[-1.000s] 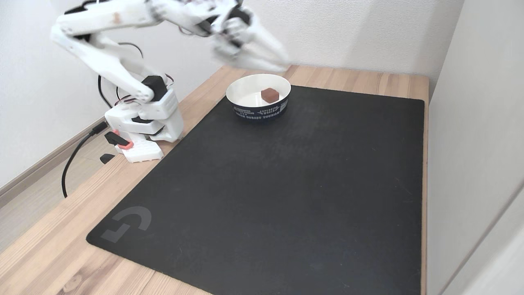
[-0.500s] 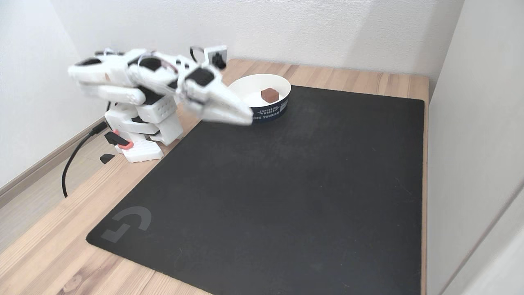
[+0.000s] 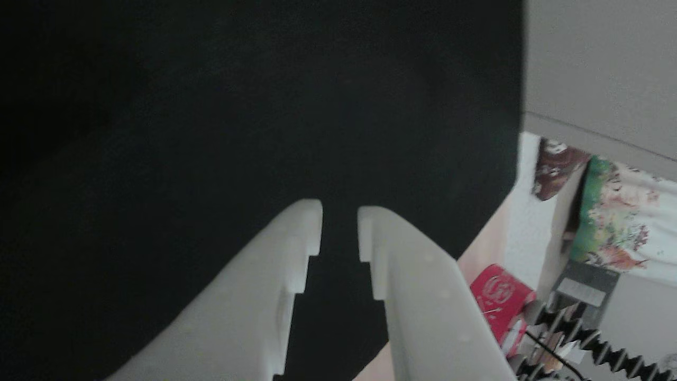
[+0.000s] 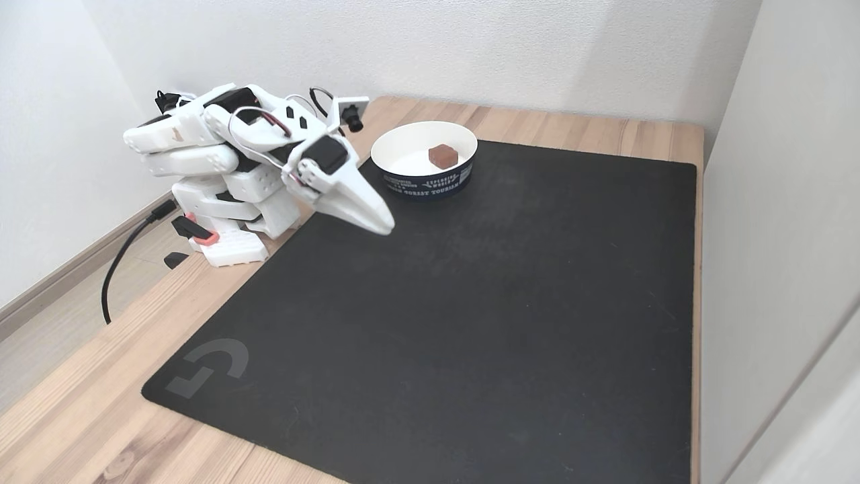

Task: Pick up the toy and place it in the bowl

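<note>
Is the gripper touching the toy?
Apart. The fixed view shows the toy lying inside the bowl, with the gripper over the mat, well clear of both.

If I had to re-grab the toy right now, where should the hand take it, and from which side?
Probably straight down from above: the toy sits inside the bowl, whose wall blocks any side approach. Close on two opposite flat faces of the cube, not its rounded corners. The hand is folded low over the mat, empty with its fingers shut, so it must lift first.
</note>
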`<state>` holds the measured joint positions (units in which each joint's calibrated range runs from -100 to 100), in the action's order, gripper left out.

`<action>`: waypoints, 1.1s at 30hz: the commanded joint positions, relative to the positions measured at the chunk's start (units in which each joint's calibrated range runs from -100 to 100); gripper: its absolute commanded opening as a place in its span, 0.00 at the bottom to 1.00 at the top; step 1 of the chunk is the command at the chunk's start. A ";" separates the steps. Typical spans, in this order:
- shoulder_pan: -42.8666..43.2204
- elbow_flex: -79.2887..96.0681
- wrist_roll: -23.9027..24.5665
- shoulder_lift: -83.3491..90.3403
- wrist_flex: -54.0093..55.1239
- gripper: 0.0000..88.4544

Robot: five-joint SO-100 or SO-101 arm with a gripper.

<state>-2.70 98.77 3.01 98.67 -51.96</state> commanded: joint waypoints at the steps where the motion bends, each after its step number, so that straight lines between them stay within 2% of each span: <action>1: 0.24 0.78 -2.33 0.75 -1.30 0.03; 33: 0.24 0.78 -2.07 0.67 -1.13 0.03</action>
<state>-2.70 98.77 0.90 98.67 -52.89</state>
